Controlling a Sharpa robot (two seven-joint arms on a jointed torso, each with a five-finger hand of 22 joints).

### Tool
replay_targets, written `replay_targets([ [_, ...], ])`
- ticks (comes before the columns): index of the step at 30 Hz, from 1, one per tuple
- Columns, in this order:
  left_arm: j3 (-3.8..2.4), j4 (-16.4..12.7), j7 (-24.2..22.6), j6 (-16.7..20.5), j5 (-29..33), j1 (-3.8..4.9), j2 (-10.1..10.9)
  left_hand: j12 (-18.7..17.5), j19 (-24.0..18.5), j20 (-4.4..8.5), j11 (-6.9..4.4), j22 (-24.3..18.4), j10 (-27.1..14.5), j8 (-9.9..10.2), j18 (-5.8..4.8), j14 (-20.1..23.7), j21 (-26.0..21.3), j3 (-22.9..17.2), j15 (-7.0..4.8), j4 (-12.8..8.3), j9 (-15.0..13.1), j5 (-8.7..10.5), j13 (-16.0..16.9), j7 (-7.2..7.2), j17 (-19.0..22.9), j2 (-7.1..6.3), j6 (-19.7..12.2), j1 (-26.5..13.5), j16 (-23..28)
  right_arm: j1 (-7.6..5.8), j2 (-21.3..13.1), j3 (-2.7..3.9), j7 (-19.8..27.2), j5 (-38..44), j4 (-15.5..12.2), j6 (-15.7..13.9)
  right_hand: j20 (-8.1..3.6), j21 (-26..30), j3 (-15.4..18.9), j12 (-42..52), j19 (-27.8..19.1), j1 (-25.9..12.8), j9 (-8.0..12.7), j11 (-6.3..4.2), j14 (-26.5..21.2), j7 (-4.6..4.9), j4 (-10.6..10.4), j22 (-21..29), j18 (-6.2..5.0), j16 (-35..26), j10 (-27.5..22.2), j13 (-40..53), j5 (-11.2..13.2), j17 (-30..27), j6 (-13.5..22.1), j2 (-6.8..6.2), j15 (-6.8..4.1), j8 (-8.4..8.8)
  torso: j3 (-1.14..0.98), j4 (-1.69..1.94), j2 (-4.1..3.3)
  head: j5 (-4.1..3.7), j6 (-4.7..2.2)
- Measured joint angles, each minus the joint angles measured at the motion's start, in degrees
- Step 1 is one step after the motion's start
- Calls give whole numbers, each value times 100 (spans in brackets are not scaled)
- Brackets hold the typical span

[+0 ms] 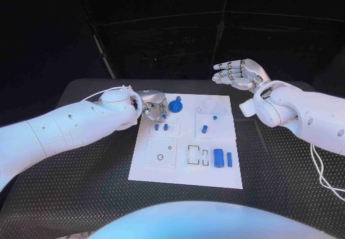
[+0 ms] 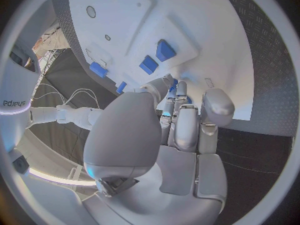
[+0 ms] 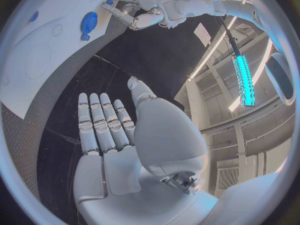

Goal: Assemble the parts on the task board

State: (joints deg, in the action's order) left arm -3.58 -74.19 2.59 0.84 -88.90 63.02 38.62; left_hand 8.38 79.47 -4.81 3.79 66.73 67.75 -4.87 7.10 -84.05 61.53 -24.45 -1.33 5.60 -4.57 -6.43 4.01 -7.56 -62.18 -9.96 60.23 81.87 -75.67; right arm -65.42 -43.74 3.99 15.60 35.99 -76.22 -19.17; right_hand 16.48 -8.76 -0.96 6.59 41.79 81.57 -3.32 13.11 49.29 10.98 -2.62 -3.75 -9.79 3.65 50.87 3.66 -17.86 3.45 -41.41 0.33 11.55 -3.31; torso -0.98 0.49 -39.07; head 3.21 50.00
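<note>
Two blue blocks (image 1: pixel 161 127) beside left hand (image 1: pixel 152 105)

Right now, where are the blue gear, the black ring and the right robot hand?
Blue gear (image 1: pixel 176 106): head view, middle of its toothed disc.
Black ring (image 1: pixel 159 157): head view, on the ring's band, lower left panel.
Right robot hand (image 1: pixel 239 73): head view, on the palm, off the board.

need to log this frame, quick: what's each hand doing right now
Left hand: over the far left of the task board, fingertips down at a small blue part; whether it grips it cannot be told.
Right hand: open, holding nothing, raised beyond the board.
</note>
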Motion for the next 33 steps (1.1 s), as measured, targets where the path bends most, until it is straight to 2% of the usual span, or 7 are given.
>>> replay_targets([
  [13, 0, 3, 31, -1, 2, -5, 11, -141, 0, 0, 58, 14, -126, 126, 1, -1, 0, -32, 42, 1, 89, 0, -2, 20, 76, -68, -464, -68, 0, 0, -7, 0, 0, -5, 2, 13, 0, 6, 1, 0, 0, 0, 0, 0, 47, 2, 1, 0, 0, 0, 0, 0, 0, 2, -14, 0, 11, 0, 0, 0, 0, -3, 0],
  [19, 0, -21, 58, 9, 4, -5, 56, -196, -17, -17, 91, 14, -174, 126, 1, -1, 0, -32, 42, 1, 89, 0, -5, 19, 103, -68, -505, -68, 0, 0, -16, 0, -4, -4, 34, 17, 0, 61, -50, 13, 210, -38, -22, -63, 382, 30, 180, -8, 0, 51, 69, 0, 0, 16, -322, 38, -73, -1, 1, 0, 0, -12, 0],
  [21, 0, -35, 65, 14, 5, -5, 91, -196, -17, -18, 83, 10, -207, 126, 1, 19, -25, -32, 62, 1, 89, 0, -8, 19, 114, -68, -505, -68, 0, 0, -24, 0, -12, 8, 56, 18, -26, 13, -95, 111, 459, -38, -56, -128, 726, 90, 286, -43, 0, 203, 270, 0, 15, 43, -714, 38, -170, -84, 2, 0, 0, -18, 0],
  [24, -15, -48, 69, 30, 12, -11, 168, -224, -18, -18, 102, 1, -226, 126, 1, 19, -41, -32, 63, 1, 86, 0, -8, 19, 125, -91, -505, -91, 0, 0, -55, 0, -20, 70, 91, 20, -215, -224, -247, 310, 997, -38, -80, -323, 1421, 183, 438, -132, 0, 471, 741, 0, 91, 114, -1155, 38, -421, -225, 4, 0, 2, -30, 0],
  [27, -100, -26, 66, 64, 96, -16, 260, -224, -33, -33, 102, -15, -226, 98, 1, -1, -66, -32, 83, 1, 72, 0, -8, 19, 136, -91, -505, -91, 0, 0, -109, 0, -32, 203, 118, 22, -421, -439, -444, 402, 1410, 26, -81, -470, 1943, 91, 549, -219, 0, 641, 1114, 0, 168, 193, -1428, 65, -630, -300, 7, 0, 5, -48, 0],
  [30, -165, 25, 29, 146, 401, -8, 397, -224, -44, -44, 102, -63, -226, 80, 1, -1, -140, -32, 83, 1, 61, 0, -8, -30, 164, -91, -451, -91, 0, 0, -182, 0, -65, 460, 124, 34, -631, -710, -601, 405, 1815, 94, -89, -621, 2452, -17, 660, -344, 0, 813, 1445, 1, 220, 298, -1665, -2, -816, -350, 7, 0, 8, -70, 0],
  [33, -203, 53, -46, 275, 943, -4, 570, -224, -94, -78, 68, -179, -192, -3, 1, -1, -312, -32, 83, 1, 45, 0, 5, -64, 225, -65, -317, -117, 17, 0, -283, -1, -141, 873, 77, 56, -942, -1221, -699, 443, 2387, 130, -89, -793, 3268, -175, 765, -611, 0, 1196, 1885, 32, 235, 538, -1901, -38, -1063, -350, 7, 1, 12, -108, 0],
])
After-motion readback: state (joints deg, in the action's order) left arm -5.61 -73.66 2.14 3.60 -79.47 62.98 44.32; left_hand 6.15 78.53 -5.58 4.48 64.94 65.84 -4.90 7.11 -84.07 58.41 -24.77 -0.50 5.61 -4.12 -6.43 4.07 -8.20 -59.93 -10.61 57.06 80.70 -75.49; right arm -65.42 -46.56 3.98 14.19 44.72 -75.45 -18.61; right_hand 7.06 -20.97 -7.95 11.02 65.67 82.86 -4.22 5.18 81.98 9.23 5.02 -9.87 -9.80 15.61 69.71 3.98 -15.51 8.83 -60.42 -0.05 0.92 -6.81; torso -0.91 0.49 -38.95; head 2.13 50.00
